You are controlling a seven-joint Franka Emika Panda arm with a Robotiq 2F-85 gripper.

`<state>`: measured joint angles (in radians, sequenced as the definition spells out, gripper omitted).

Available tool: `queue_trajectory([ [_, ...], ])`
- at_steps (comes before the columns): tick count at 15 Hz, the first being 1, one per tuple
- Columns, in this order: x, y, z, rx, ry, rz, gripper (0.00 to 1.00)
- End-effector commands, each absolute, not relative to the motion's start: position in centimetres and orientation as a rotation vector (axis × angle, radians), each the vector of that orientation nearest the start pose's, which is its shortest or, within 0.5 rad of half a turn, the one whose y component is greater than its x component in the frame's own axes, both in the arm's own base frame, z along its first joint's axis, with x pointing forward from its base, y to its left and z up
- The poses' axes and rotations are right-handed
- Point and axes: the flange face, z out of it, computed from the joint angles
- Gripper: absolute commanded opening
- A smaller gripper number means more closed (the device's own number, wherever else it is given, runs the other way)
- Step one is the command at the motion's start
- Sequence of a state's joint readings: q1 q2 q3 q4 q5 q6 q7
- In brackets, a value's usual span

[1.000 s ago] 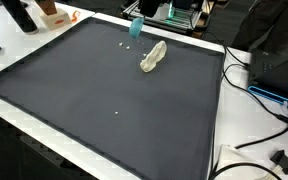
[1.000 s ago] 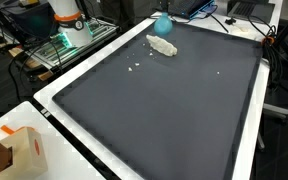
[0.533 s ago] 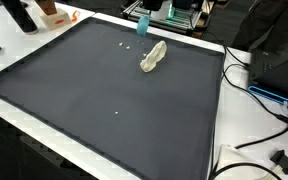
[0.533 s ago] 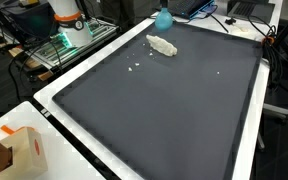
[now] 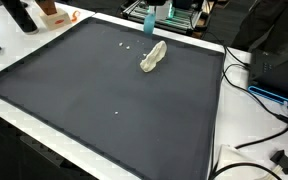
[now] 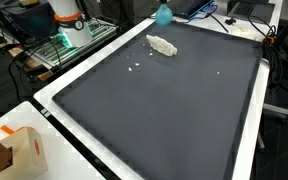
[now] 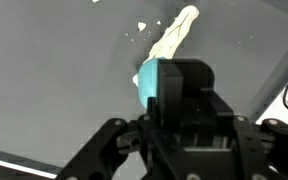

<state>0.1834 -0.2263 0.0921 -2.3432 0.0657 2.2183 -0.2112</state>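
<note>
Beside a plant pot is a small orange and white cardboard box (image 6: 19, 150) standing off the near corner of the table (image 6: 164, 120) in an exterior view; its top is closed, so its contents are hidden, and any print on it is too small to read. The table is a wide black surface with a white rim, seen in both exterior views. The gripper (image 7: 166, 88) comes in from the bottom of the wrist view, pointing down at the black surface, its dark body filling the lower middle of the picture. Its jaws are closed on a teal object (image 7: 148, 84), which shows as a rounded patch pressed against one black finger; the other side of the grip is hidden behind the gripper's body. In both exterior views the teal object (image 5: 150, 17) hangs raised at the far edge of the table, not resting on the surface. Below and in front of it a cream lump of dough or clay lies on the black surface near that far edge, well apart from the teal object. A few white crumbs (image 5: 122, 46) lie just beside the lump. No brand or writing can be made out anywhere.
</note>
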Motion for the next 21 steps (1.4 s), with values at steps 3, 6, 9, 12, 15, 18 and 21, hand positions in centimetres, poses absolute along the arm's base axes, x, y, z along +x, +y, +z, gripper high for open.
queue_trajectory([
  [3, 44.79, 12.29, 43.53, -2.937, -0.733, -0.204, 0.25],
  [6, 45.62, 12.66, 43.46, -2.961, -0.731, -0.169, 0.50],
  [9, 45.65, 12.68, 43.47, -2.961, -0.731, -0.172, 0.50],
  [12, 45.75, 12.72, 43.38, -2.960, -0.732, -0.170, 0.50],
  [15, 45.75, 12.73, 43.39, -2.960, -0.732, -0.170, 0.50],
  [18, 45.76, 12.73, 43.39, -2.960, -0.732, -0.170, 0.50],
  [21, 45.76, 12.73, 43.39, -2.960, -0.732, -0.170, 0.25],
])
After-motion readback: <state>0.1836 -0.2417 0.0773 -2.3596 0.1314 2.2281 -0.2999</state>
